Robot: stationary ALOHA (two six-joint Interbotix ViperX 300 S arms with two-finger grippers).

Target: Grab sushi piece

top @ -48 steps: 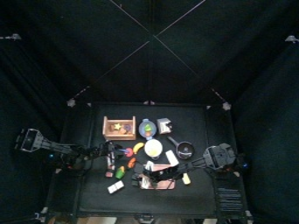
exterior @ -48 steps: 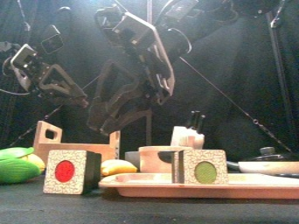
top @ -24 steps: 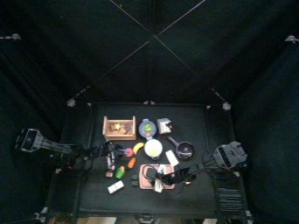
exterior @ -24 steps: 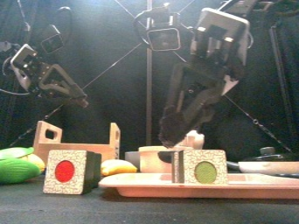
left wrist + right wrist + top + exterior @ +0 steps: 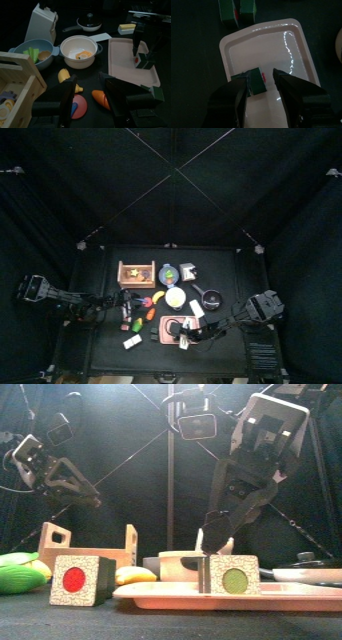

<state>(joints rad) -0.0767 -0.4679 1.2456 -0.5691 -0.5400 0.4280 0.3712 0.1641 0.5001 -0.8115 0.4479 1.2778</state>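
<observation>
We hover our right gripper (image 5: 264, 86), jaws spread, over the sushi (image 5: 256, 81) on the tray (image 5: 271, 47); next we descend and close. Our left gripper (image 5: 87, 92) rests released

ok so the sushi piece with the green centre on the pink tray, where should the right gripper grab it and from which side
From straight above, I'd say. The sushi piece stands upright on the pink tray, a small block with flat dark side walls, so those opposite sides suit the jaws best. The right gripper is already over it, open, not yet one jaw either side. The left gripper waits apart, also open.
</observation>
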